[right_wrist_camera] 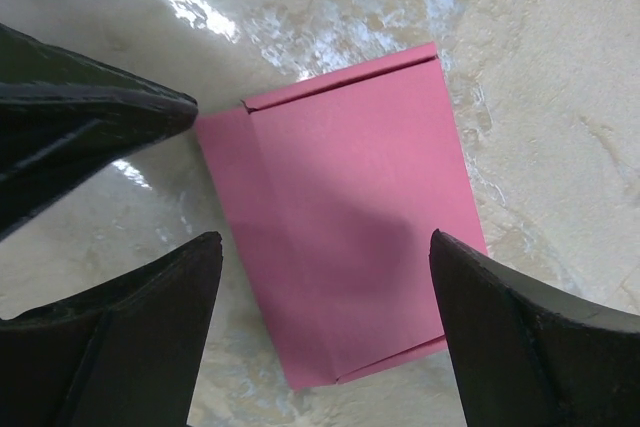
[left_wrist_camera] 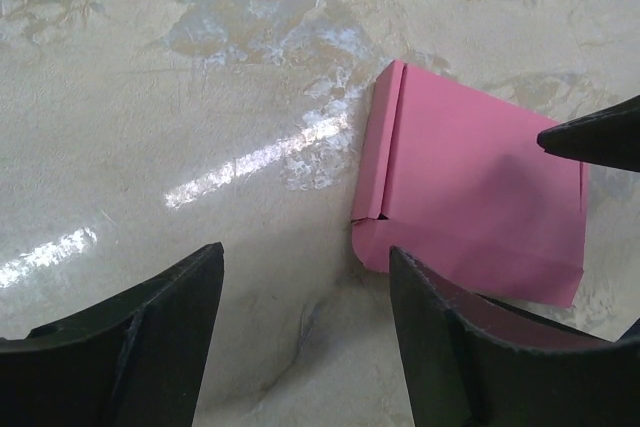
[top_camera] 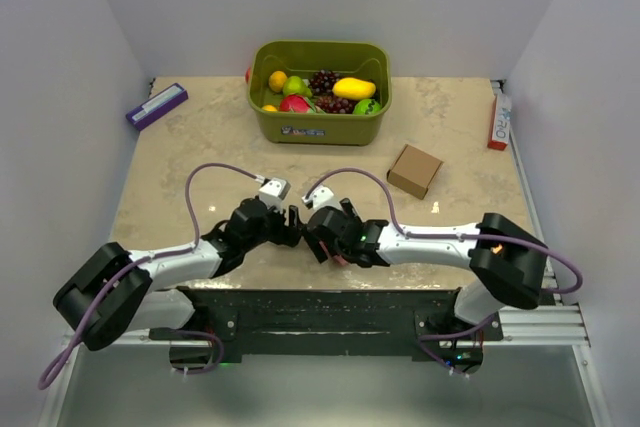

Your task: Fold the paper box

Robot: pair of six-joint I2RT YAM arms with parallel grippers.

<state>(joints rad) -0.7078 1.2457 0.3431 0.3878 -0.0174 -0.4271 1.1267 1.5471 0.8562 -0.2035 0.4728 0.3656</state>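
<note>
Pink box point(right_wrist_camera: 350, 237) lies flat on the bench point(left_wrist_camera: 150, 97), toward the near edge, where the two arms meet. Its long axis runs away from the right gripper point(right_wrist_camera: 325, 239), which is open wide over the near end and grips nothing. The left gripper point(left_wrist_camera: 305, 255), also open and empty, is over bare bench, with the box off to its right. The right arm looks better placed.

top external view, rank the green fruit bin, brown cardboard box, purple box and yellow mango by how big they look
1. green fruit bin
2. brown cardboard box
3. purple box, longer but slimmer than the brown one, so this is a close call
4. yellow mango
</note>
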